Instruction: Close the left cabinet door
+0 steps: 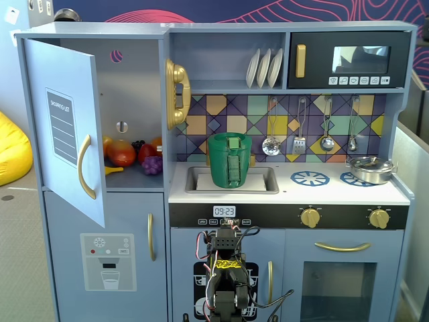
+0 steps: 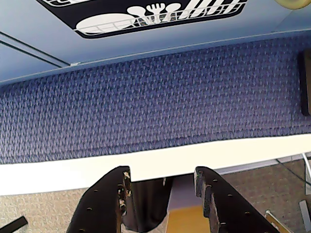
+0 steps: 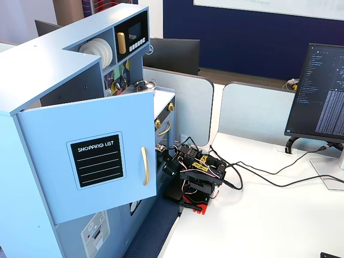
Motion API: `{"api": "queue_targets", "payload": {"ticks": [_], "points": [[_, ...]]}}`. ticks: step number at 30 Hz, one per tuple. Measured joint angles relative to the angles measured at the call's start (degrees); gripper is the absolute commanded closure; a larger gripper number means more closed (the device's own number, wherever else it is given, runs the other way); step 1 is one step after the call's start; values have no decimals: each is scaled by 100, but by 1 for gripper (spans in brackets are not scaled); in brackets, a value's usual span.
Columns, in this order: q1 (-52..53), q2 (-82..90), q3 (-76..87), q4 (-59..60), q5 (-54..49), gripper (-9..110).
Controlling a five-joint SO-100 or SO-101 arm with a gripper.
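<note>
The left cabinet door is light blue with a black "SHOPPING LIST" panel and a curved gold handle. It stands swung wide open from its left hinge. It shows open in the other fixed view too, handle toward the arm. My arm sits folded low in front of the kitchen's middle, on the white table, apart from the door. In the wrist view my gripper is open and empty, pointing down over the table's edge toward blue carpet.
Toy fruit lies on the shelf inside the open cabinet. The dispenser door below is shut. The dishes-graphic door is right behind the arm. A green basket sits in the sink. A monitor and cables are on the table.
</note>
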State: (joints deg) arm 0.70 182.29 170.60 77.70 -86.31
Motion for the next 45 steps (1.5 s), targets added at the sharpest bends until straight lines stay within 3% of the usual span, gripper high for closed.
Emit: {"api": "queue_targets", "payload": {"ticks": [13, 18, 25, 35, 39, 45], "points": [[264, 35, 9, 9, -70, 101], [-264, 35, 18, 18, -343, 101], [-3507, -176, -1116, -114, -791, 102], [-8191, -1046, -2057, -2953, -2355, 102], [-9316, -2039, -2470, -4729, -2646, 102], [-10002, -3762, -3630, -6715, -3129, 102]]}}
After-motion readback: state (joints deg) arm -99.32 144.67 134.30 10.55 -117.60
